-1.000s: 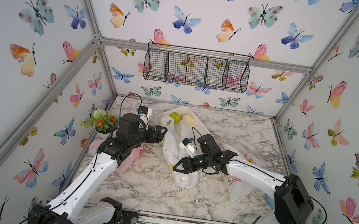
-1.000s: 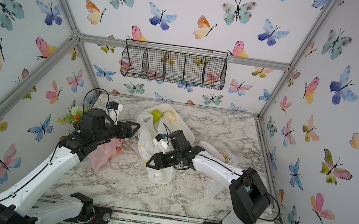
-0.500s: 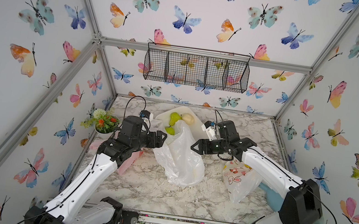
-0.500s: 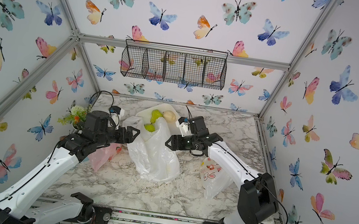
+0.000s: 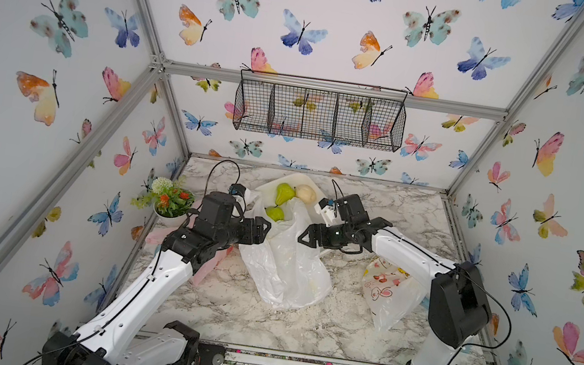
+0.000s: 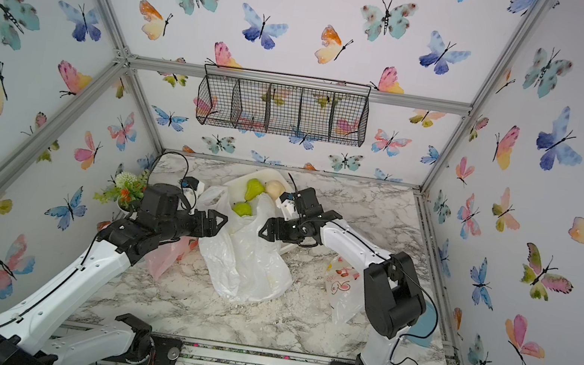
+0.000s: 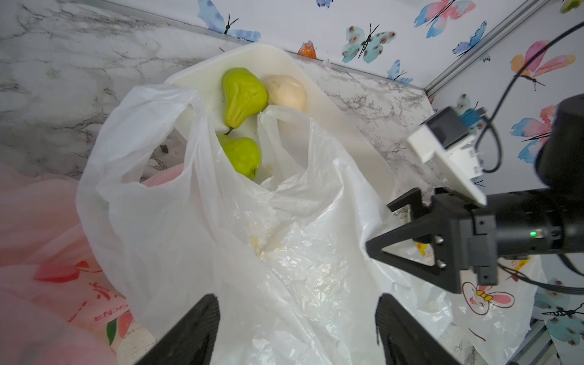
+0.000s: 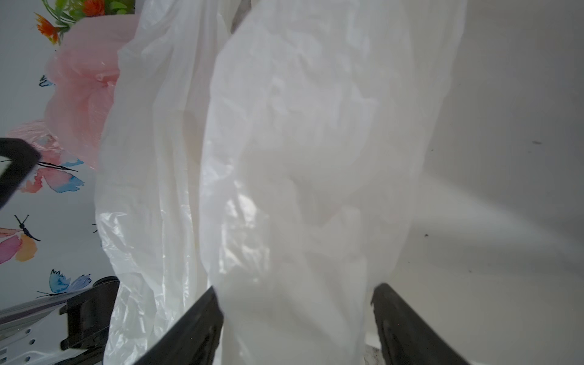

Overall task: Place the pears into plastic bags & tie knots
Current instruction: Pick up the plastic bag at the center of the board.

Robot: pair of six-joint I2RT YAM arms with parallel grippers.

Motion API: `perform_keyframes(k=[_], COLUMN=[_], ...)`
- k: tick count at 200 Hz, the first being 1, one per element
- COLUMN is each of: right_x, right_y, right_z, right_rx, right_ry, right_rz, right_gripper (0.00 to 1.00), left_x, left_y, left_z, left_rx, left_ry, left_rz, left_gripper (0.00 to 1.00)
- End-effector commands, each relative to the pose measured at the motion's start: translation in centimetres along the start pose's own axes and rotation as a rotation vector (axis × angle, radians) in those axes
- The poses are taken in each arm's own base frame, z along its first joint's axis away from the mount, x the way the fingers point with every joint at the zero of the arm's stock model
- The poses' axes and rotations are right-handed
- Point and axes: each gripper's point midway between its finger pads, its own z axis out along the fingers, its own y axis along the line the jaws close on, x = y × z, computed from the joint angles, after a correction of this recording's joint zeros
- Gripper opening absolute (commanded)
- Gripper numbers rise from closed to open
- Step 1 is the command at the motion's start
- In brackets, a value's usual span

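Nearby, pink bag (image 6: 163,258), doodle bag (image 5: 383,295), flowerpot (image 5: 170,201); white bag (image 5: 285,269) partly over tray (image 7: 252,60).

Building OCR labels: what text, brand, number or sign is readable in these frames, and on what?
"ENJO": red print on the pink bag, upside down in the left wrist view. It seems to read so, and the rest is hidden in a fold.
The red brush-like marks beside it on the same bag are not legible.
White bag with bunny doodles: drawings only, no readable letters.
Middle white bag: no readable text.
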Motion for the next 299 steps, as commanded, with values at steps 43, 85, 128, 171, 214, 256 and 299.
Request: perform_keyframes(k=[43, 85, 128, 171, 214, 256, 299], right_x=[-2.0, 1.2, 1.7, 2.3, 2.5, 3.1, 3.4], right_y=[7.8, 10.8, 11.7, 12.8, 14.5, 15.5, 16.2], right_z=[-8.2, -12.5, -13.1, -12.2, -11.3, -9.9, -9.5], right_rx=[-0.233, -0.224, -0.199, -0.174, -0.12, -0.115, -0.087], right_ry=[-0.463, -0.713, -0.809, -0.858, -0.914, -0.939, -0.982], right_rz=[-0.397, -0.658, -0.679, -0.714, -0.761, -0.753, -0.741], right_gripper=[0.05, 0.03, 0.03, 0.02, 0.02, 0.02, 0.03], left_x=[-6.2, -10.2, -11.2, -12.4, -13.4, -15.0, -12.7], left_y=[3.7, 0.4, -0.3, -1.4, -0.1, -1.5, 2.2], left_z=[-4.1, -6.7, -7.4, -7.3, -4.8, -4.8, -0.3], left_rx=[-0.192, -0.107, -0.103, -0.103, -0.175, -0.102, -0.251], left_ry=[-0.085, -0.155, -0.159, -0.198, -0.185, -0.255, -0.155], left_rz=[0.014, 0.034, 0.015, 0.028, 0.029, -0.014, 0.041], left_gripper=[0.8, 0.82, 0.83, 0.85, 0.86, 0.89, 0.86])
